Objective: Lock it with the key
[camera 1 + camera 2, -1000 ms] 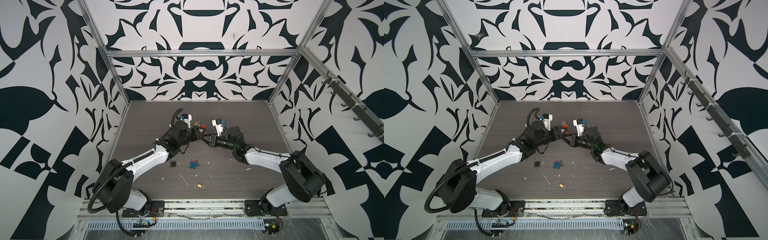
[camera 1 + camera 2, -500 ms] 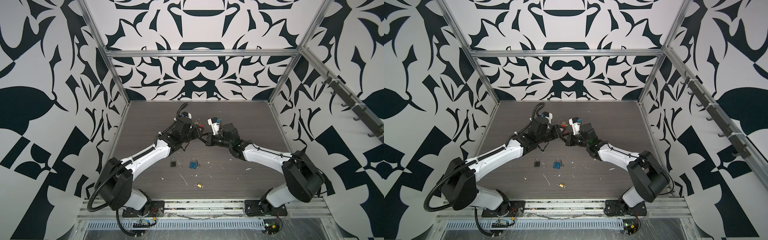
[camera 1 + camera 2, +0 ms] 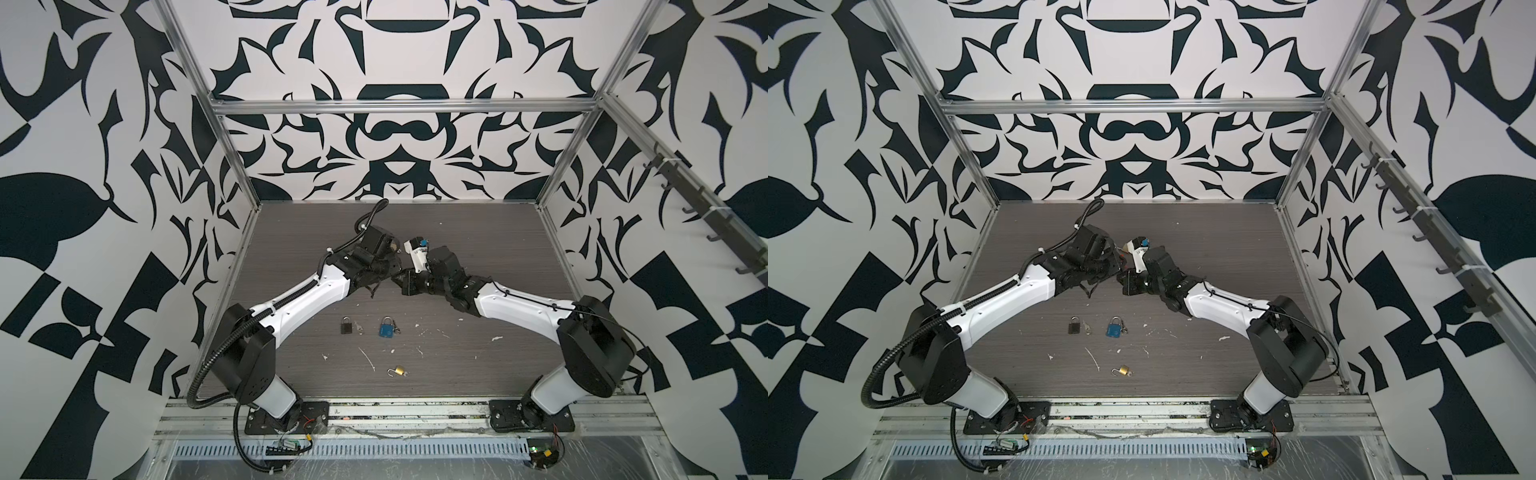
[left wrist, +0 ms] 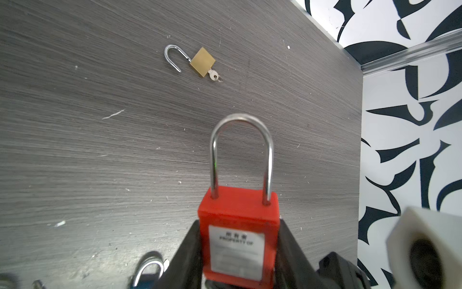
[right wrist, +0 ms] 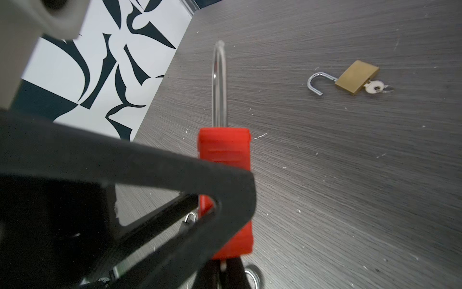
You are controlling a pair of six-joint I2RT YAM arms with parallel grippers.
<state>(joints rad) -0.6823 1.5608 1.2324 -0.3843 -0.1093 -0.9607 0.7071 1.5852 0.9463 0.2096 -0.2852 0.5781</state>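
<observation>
A red padlock (image 4: 240,225) with a white label stands between the fingers of my left gripper (image 4: 239,237), which is shut on its body. Both legs of its steel shackle (image 4: 241,120) sit in the body. In the right wrist view the same padlock (image 5: 225,150) shows edge-on, and my right gripper (image 5: 223,271) is shut on the small key (image 5: 223,267) at its underside. In both top views the left gripper (image 3: 388,276) and right gripper (image 3: 401,279) meet above mid-table, hiding the lock.
A brass padlock (image 3: 399,370) lies near the front with its shackle open and a key in it. A blue padlock (image 3: 386,328) and a black padlock (image 3: 346,325) lie below the wrists. White scraps dot the grey table (image 3: 478,232). Patterned walls enclose three sides.
Both wrists have shifted a little, the left toward the back right and the right toward the left, staying together. The right gripper's jaws have closed further.
</observation>
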